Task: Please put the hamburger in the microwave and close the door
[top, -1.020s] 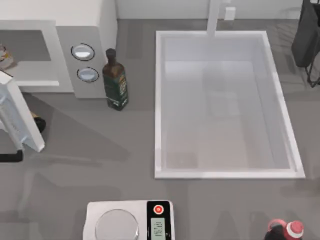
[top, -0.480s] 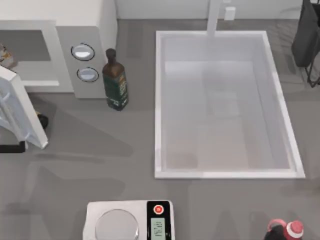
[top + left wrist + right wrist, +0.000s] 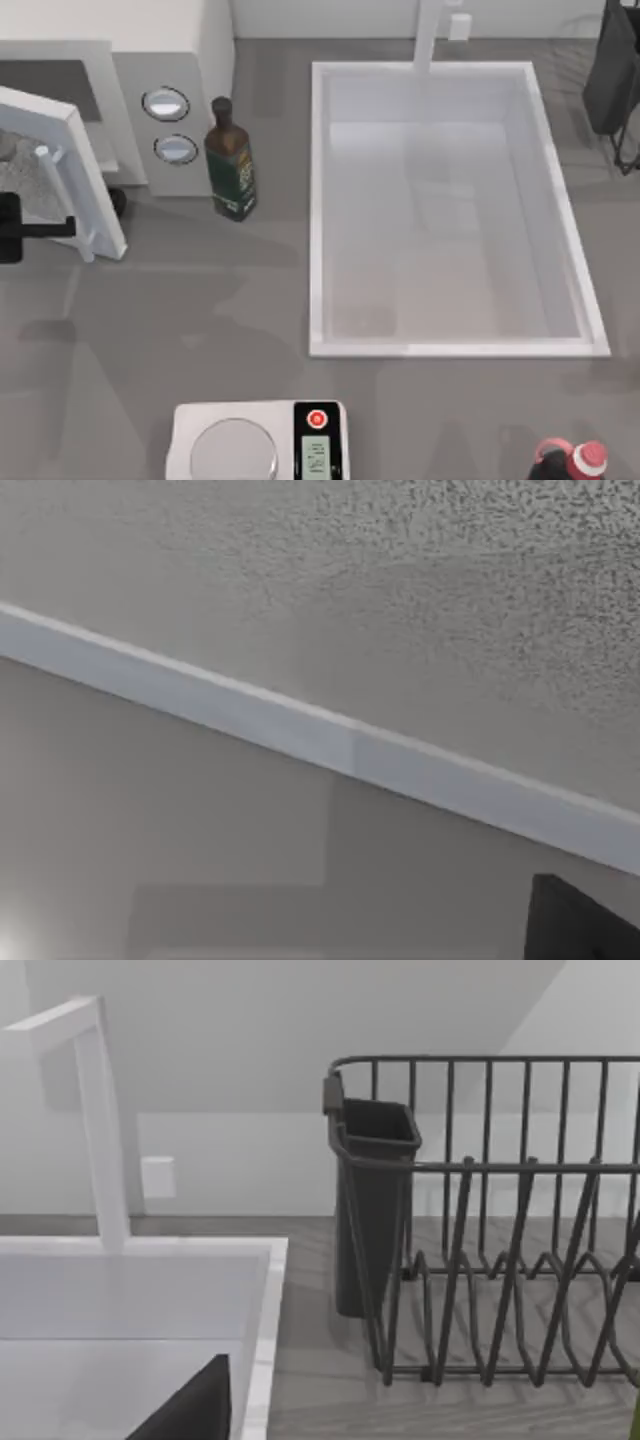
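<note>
The white microwave (image 3: 170, 60) stands at the back left of the table, its grey panel carrying two round dials (image 3: 166, 103). Its door (image 3: 85, 170) is swung partway in, slanting across the opening, with the white bar handle (image 3: 62, 200) on its outer face. My left gripper (image 3: 20, 228) is at the far left edge, against the door's outer side beside the handle. Up close in the left wrist view are the door's speckled window (image 3: 450, 590) and white frame strip (image 3: 320, 735). The hamburger is hidden behind the door. A dark part of my right gripper (image 3: 190, 1410) shows in front of the sink in the right wrist view.
A dark oil bottle (image 3: 231, 165) stands just right of the microwave. The white sink (image 3: 318, 200) with its faucet (image 3: 428, 35) takes up the middle right. A dark dish rack (image 3: 612, 80) is at the back right, a kitchen scale (image 3: 258, 440) and a red-capped bottle (image 3: 572, 462) at the front.
The door has swung from wide open toward the microwave's front. My left gripper moved toward the back along with it. The hamburger, seen inside earlier, is now covered by the door.
</note>
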Controlling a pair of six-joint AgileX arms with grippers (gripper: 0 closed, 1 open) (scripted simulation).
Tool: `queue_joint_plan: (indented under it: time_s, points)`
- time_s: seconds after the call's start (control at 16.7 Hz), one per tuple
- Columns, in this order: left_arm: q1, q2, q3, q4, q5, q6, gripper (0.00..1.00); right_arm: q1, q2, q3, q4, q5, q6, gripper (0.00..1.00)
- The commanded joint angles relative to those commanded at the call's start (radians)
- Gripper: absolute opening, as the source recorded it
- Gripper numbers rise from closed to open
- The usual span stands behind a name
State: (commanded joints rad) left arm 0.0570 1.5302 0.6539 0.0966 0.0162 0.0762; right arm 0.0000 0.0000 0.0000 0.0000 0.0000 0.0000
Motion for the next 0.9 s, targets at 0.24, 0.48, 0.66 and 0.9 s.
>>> queue_joint_plan:
  time_s: [0.24, 0.48, 0.66, 0.9]
  points:
    - [-0.003, 0.028, 0.024, 0.017, -0.004, -0.002, 0.00, 0.000, 0.000, 0.000, 0.000, 0.000, 0.000, 1.00]
    - [0.000, 0.040, 0.037, 0.014, -0.003, -0.002, 0.00, 0.000, 0.000, 0.000, 0.000, 0.000, 0.000, 1.00]
    - [-0.010, 0.142, 0.138, 0.007, -0.003, -0.002, 0.00, 0.000, 0.000, 0.000, 0.000, 0.000, 0.000, 1.00]
    - [-0.019, 0.318, 0.337, -0.010, -0.012, -0.012, 0.00, 0.000, 0.000, 0.000, 0.000, 0.000, 0.000, 1.00]
